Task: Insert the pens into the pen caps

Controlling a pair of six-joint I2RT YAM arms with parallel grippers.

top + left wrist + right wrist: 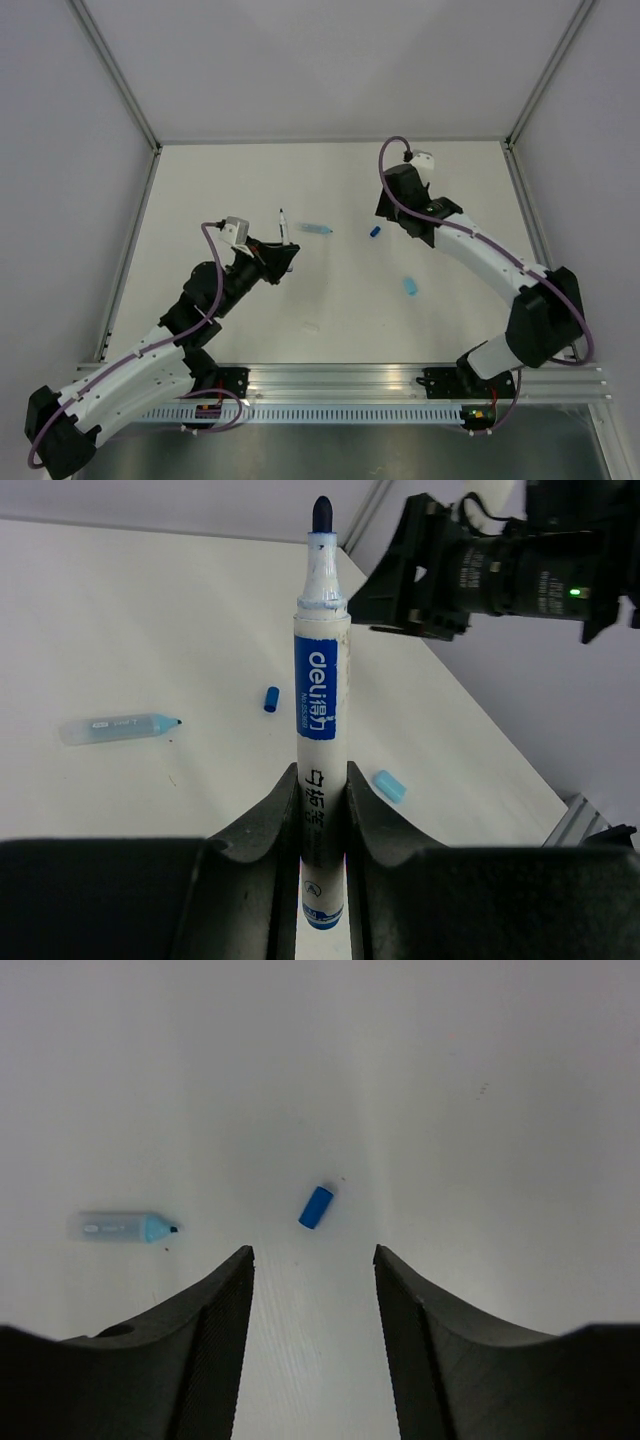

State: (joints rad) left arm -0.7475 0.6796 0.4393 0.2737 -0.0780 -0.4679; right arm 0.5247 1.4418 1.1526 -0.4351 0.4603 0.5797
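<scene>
Left tool (pixel 322 785) pinches white marker (pixel 320 680), blue-labelled, tip uncapped. Right tool (pixel 313 1260) spread, hovering over small dark blue cap (pixel 316 1207) on desk (pixel 480 1160).

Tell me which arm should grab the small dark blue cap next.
Right. The right gripper, open, hangs over the dark blue cap lying just ahead of it. The left gripper is shut on the white marker.
</scene>
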